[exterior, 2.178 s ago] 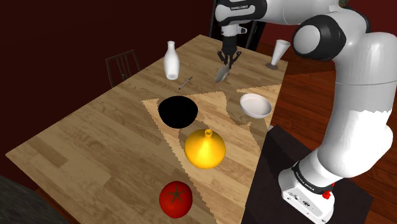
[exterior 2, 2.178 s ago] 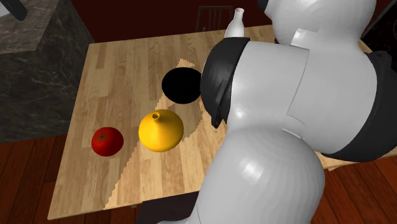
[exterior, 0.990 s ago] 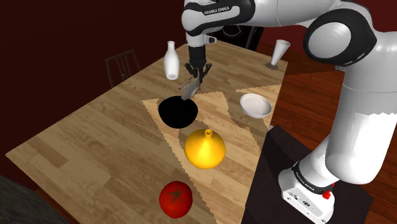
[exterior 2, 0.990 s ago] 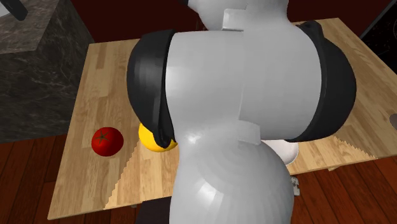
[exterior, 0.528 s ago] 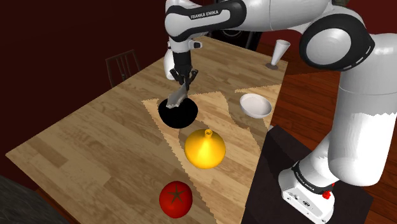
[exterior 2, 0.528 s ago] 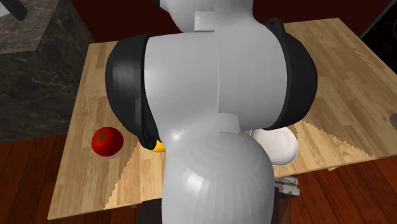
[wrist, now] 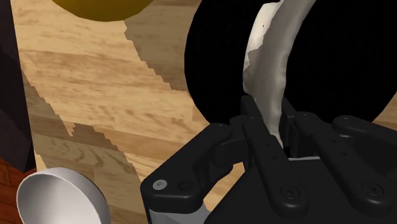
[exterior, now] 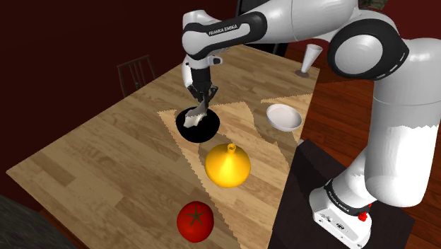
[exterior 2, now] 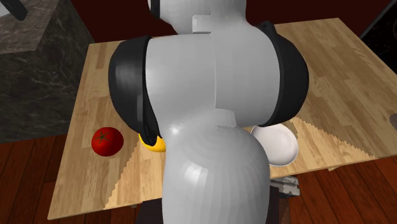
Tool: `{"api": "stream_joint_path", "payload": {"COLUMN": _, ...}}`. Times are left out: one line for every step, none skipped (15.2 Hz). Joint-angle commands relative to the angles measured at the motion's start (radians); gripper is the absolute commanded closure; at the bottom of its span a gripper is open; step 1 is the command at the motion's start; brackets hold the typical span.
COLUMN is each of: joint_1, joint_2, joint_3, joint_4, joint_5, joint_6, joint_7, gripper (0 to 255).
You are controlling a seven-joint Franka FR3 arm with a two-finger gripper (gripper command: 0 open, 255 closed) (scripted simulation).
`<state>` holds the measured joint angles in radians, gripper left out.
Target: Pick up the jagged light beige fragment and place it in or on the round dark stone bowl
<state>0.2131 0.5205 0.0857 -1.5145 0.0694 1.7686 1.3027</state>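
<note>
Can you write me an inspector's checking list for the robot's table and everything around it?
Surface: wooden table with a zigzag-edged patch of light on it.
Job's things: pale jagged fragment held over the round black bowl.
Clutter: yellow gourd-shaped vase, red tomato, white bowl, white goblet.
Grippers: black gripper shut on the fragment, just above the black bowl.
Cables: nothing seen.
Surroundings: dark chair at the table's far side, dark red walls, reddish wood floor.
</note>
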Motion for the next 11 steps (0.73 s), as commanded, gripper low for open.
{"api": "stream_joint_path", "payload": {"joint_1": 0.0, "joint_2": 0.013, "joint_3": -0.001, "joint_4": -0.01, "joint_5": -0.001, "joint_6": 0.023, "joint_7": -0.003, "gripper": 255}}
{"api": "stream_joint_path", "payload": {"joint_1": 0.0, "joint_2": 0.019, "joint_3": -0.001, "joint_4": -0.015, "joint_5": -0.001, "joint_6": 0.034, "joint_7": -0.004, "gripper": 255}}
{"api": "stream_joint_path", "payload": {"joint_1": 0.0, "joint_2": 0.024, "joint_3": -0.001, "joint_4": -0.021, "joint_5": -0.001, "joint_6": 0.045, "joint_7": -0.004, "gripper": 255}}
{"api": "stream_joint_path", "payload": {"joint_1": 0.0, "joint_2": 0.029, "joint_3": -0.001, "joint_4": -0.026, "joint_5": -0.001, "joint_6": 0.056, "joint_7": -0.005, "gripper": 255}}
{"api": "stream_joint_path", "payload": {"joint_1": 0.0, "joint_2": 0.034, "joint_3": -0.002, "joint_4": -0.03, "joint_5": -0.001, "joint_6": 0.064, "joint_7": -0.006, "gripper": 255}}
{"api": "stream_joint_path", "payload": {"joint_1": 0.0, "joint_2": 0.034, "joint_3": -0.002, "joint_4": -0.03, "joint_5": -0.001, "joint_6": 0.064, "joint_7": -0.006, "gripper": 255}}
{"api": "stream_joint_path", "payload": {"joint_1": 0.0, "joint_2": 0.034, "joint_3": -0.002, "joint_4": -0.03, "joint_5": -0.001, "joint_6": 0.064, "joint_7": -0.006, "gripper": 255}}
{"api": "stream_joint_path", "payload": {"joint_1": 0.0, "joint_2": 0.034, "joint_3": -0.002, "joint_4": -0.03, "joint_5": -0.001, "joint_6": 0.064, "joint_7": -0.006, "gripper": 255}}
{"api": "stream_joint_path", "payload": {"joint_1": 0.0, "joint_2": 0.034, "joint_3": -0.002, "joint_4": -0.03, "joint_5": -0.001, "joint_6": 0.064, "joint_7": -0.006, "gripper": 255}}
{"api": "stream_joint_path", "payload": {"joint_1": 0.0, "joint_2": 0.034, "joint_3": -0.002, "joint_4": -0.03, "joint_5": -0.001, "joint_6": 0.064, "joint_7": -0.006, "gripper": 255}}
{"api": "stream_joint_path", "payload": {"joint_1": 0.0, "joint_2": 0.034, "joint_3": -0.002, "joint_4": -0.03, "joint_5": -0.001, "joint_6": 0.064, "joint_7": -0.006, "gripper": 255}}
